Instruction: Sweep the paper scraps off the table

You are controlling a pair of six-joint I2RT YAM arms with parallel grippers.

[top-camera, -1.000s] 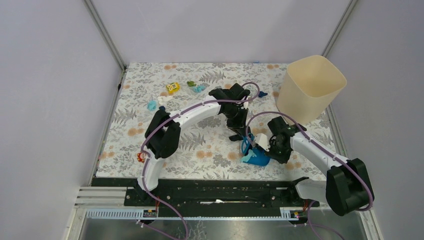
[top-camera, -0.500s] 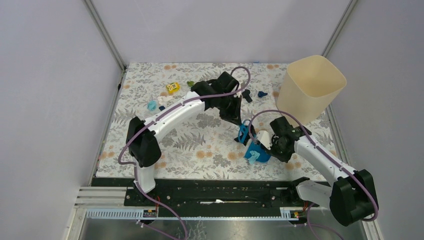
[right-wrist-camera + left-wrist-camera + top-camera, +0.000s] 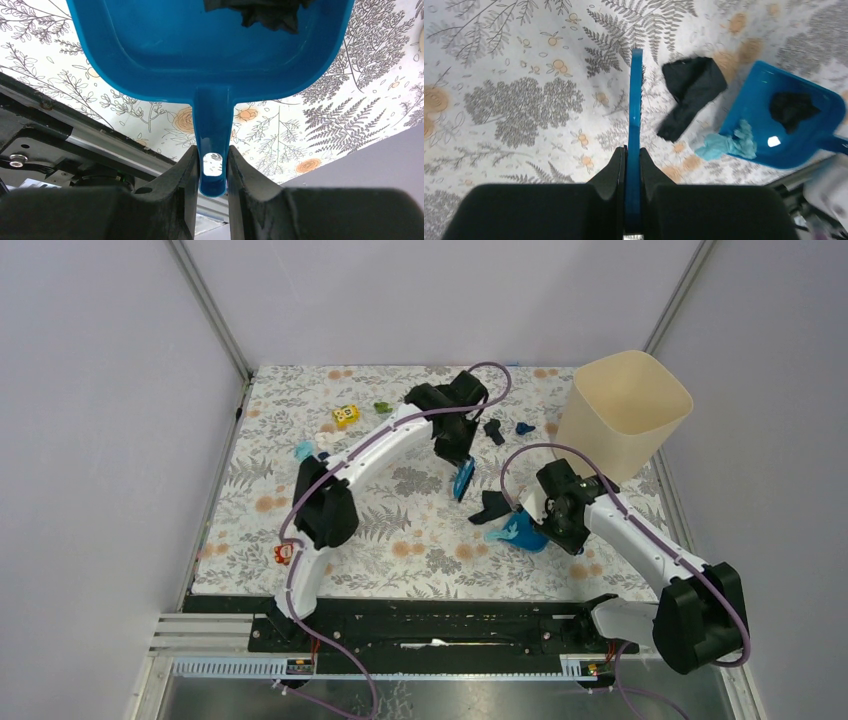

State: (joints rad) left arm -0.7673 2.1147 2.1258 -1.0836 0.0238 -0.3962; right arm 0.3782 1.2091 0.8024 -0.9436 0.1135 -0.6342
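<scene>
Pinched a thin blue brush (image 3: 636, 100) edge-on between the closed fingers of the left gripper (image 3: 632, 152), bristles toward the table (image 3: 524, 60). Clamped the right gripper (image 3: 212, 160) on the handle of a blue dustpan (image 3: 165, 45). Saw the paper scraps (image 3: 791, 107) spread out: a black one inside the pan, light blue at its lip, a larger black one just beside it on the cloth, and more farther off near a yellow cube (image 3: 346, 416).

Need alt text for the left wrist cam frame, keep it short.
The left pincer grips a thin blue plastic brush, seen edge-on, over the fern-print white tablecloth. To its right lies a crumpled black paper scrap, then a blue plastic dustpan holding another black scrap, with a light blue scrap at its lip.
</scene>
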